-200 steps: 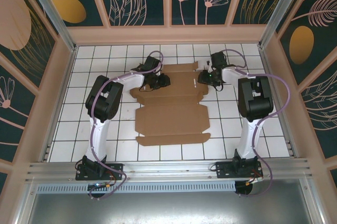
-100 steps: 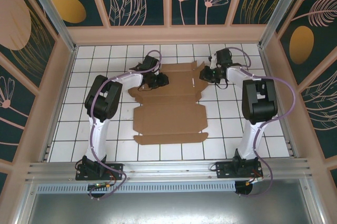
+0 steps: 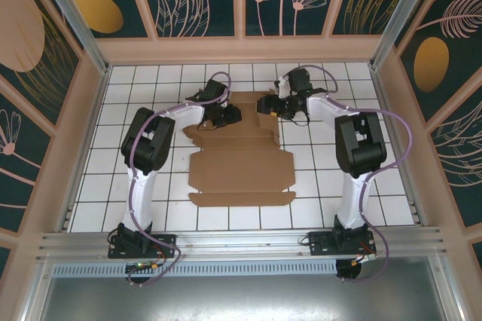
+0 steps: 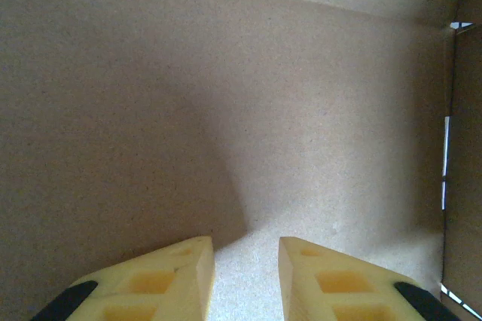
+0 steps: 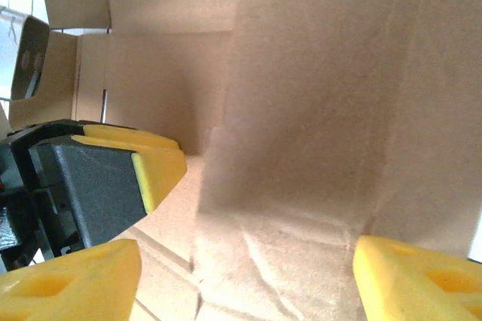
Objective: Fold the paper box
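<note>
Flap-folding stage. A raised flap (image 5: pixel 301 110) of the paper box (image 3: pixel 241 166) is framed, ungripped, within the wide-spread right gripper (image 5: pixel 245 268); the left gripper (image 4: pixel 245 276) is narrowly parted, empty. Next, probably: flap pushed inward.

paper box (image 3: pixel 241 170): plain brown | table (image 3: pixel 102 185): white tiles — grey grid | end effector fingers (image 4: pixel 162 279): yellow
</note>
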Robot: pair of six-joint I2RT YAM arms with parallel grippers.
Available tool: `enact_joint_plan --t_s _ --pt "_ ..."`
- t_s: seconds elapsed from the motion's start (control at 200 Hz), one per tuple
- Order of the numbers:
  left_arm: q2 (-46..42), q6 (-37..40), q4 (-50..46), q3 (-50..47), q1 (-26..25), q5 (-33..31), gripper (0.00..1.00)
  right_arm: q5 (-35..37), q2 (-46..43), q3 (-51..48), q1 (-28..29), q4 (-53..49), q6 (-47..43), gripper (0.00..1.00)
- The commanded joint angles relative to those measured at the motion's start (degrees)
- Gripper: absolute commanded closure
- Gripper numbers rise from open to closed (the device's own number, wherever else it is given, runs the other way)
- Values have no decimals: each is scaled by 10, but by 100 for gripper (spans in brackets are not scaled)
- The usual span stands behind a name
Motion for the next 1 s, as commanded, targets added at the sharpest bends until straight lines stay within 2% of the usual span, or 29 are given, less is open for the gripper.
enact_joint_plan --t_s 0.0,0.155,0.51,0.801,0.996 --pt "27 1 -37 -12 -1 -9 70 36 28 16 7 -31 -8 18" --pt "28 -2 -34 -13 1 -6 70 59 48 16 11 -23 -2 15" --pt "25 -4 -32 -16 2 -4 70 110 78 9 21 -16 6 14" --pt "21 -6 -30 -17 4 0 70 120 -43 -7 5 0 15 13" --pt "2 -5 -32 -12 4 6 69 114 -140 -24 7 20 36 22"
